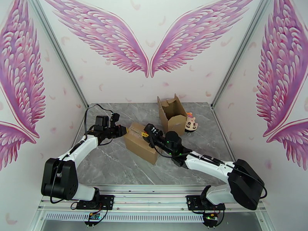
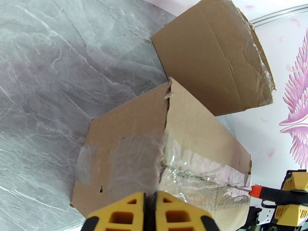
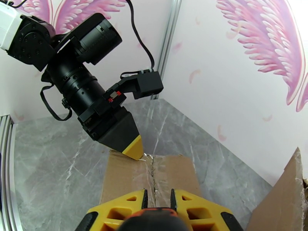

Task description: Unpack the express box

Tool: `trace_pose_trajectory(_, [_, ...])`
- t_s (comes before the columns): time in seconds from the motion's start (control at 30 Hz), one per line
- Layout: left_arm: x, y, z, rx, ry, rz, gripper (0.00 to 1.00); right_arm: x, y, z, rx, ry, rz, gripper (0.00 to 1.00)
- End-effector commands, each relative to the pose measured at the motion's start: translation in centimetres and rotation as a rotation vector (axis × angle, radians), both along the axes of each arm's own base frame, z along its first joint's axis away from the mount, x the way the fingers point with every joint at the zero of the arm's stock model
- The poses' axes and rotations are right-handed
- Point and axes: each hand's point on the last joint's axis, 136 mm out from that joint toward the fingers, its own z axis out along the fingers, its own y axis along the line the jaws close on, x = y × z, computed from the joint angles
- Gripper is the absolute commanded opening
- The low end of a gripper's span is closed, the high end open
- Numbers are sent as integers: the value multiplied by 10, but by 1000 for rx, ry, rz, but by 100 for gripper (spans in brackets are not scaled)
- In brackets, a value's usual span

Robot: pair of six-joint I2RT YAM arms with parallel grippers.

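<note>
Grey marble-pattern bench [image 1: 115,166], enclosed by white walls [image 1: 154,85] printed with large pink feathered wings; aluminium frame posts stand in the corners.

Item 1: sealed express box [image 1: 140,143], brown cardboard, lying mid-bench, its top seam covered with clear tape [image 2: 200,174].

Item 2: open carton [image 1: 172,112], flaps raised, just behind the sealed box; a small doll head [image 1: 191,124] lies at its right side.

Item 3: left arm, stretched forward from the near-left corner. Left end effector [image 1: 123,131] meets the box's left end at the taped seam, yellow fingers pressed together; whether tape is pinched between them cannot be told.

Item 4: right arm, elbow low, reaching in from the near right. Right end effector [image 1: 147,134] sits over the box's right end, clamped on an orange-handled cutter [image 2: 265,193] whose blade tip rests on the tape.
</note>
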Motion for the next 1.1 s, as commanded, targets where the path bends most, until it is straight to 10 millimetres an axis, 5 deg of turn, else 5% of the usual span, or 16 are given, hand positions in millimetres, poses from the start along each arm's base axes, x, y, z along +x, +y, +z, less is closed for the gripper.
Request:
trace_pose_trajectory(0.0, [-23, 53, -84, 244, 264, 192, 10, 1, -19, -12, -46, 25, -75, 1])
trace_pose_trajectory(1.07, [-24, 57, -87, 262, 277, 204, 6, -23, -83, -23, -46, 89, -148, 0])
